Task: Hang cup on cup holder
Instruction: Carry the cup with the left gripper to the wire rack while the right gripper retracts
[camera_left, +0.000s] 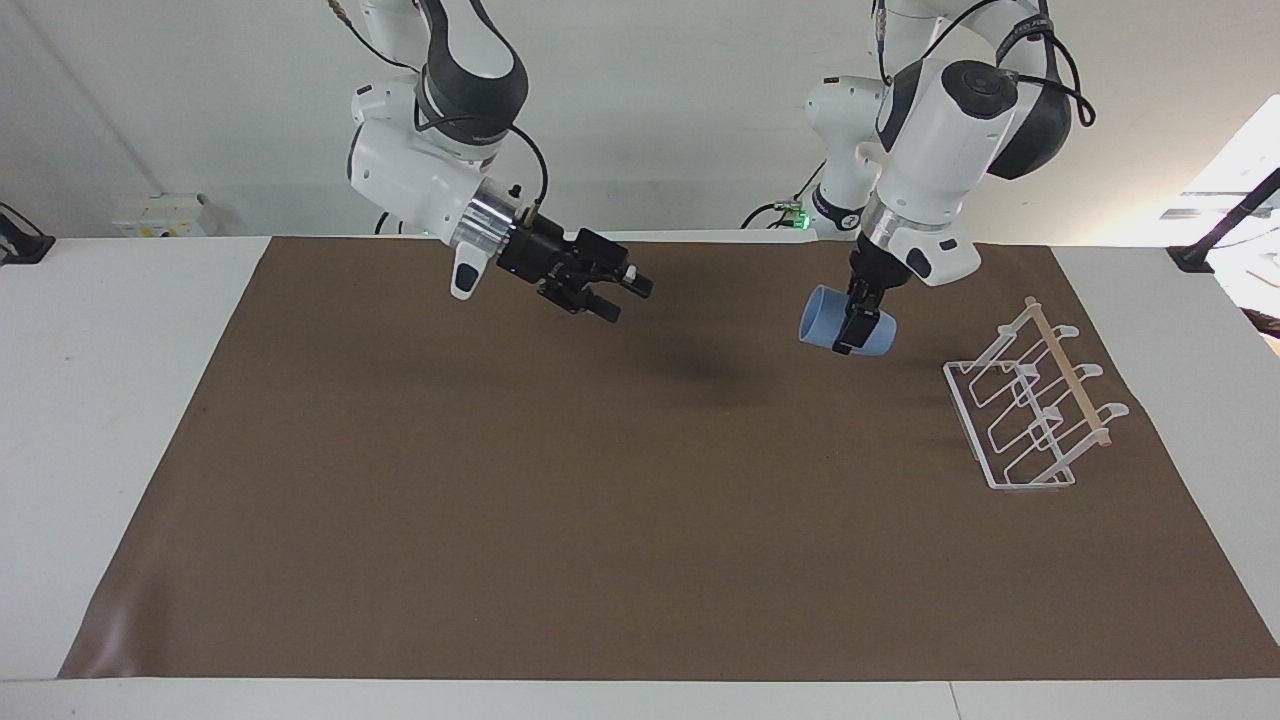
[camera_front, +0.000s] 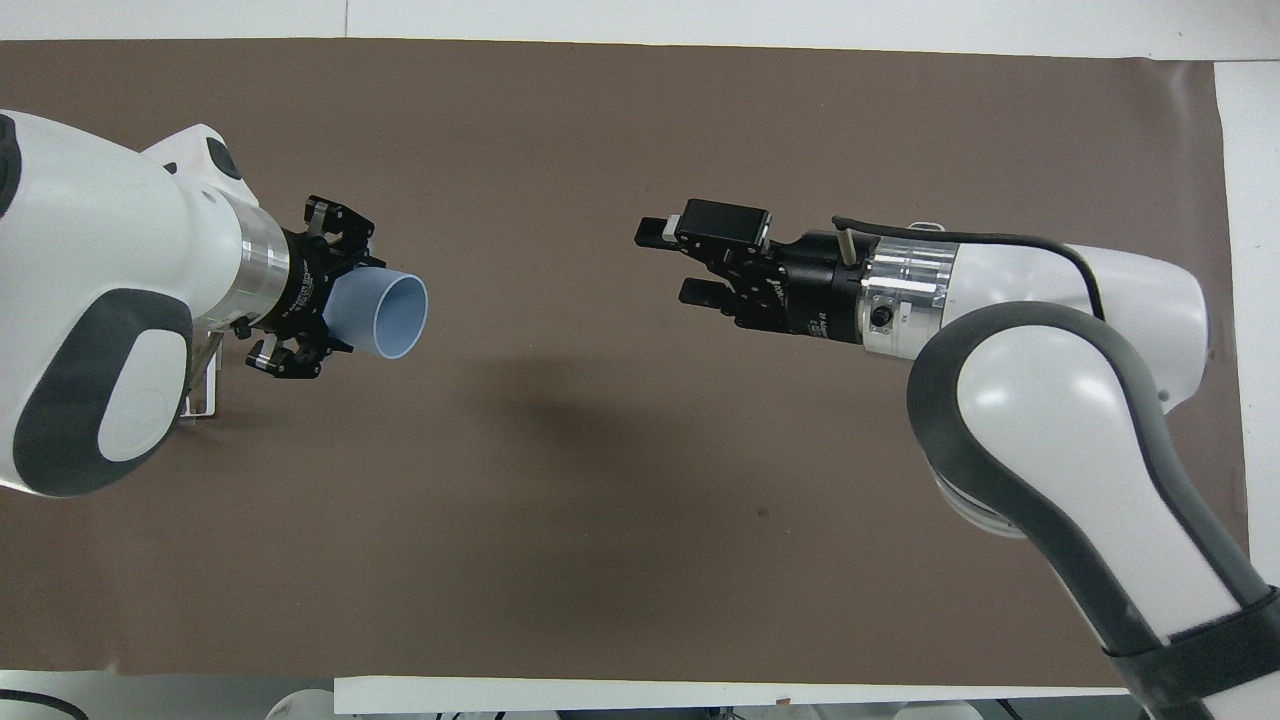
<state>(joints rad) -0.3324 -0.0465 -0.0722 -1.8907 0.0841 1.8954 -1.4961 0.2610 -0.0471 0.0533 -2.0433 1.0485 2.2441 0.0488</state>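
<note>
My left gripper is shut on the base end of the light blue cup and holds it on its side in the air over the brown mat, close to the cup holder. The cup's open rim points toward my right gripper. My right gripper is open and empty, up in the air over the mat, well apart from the cup. The white wire cup holder with its wooden rod stands on the mat at the left arm's end. In the overhead view my left arm hides nearly all of it.
A brown mat covers most of the white table. A corner of white wire shows under my left arm in the overhead view.
</note>
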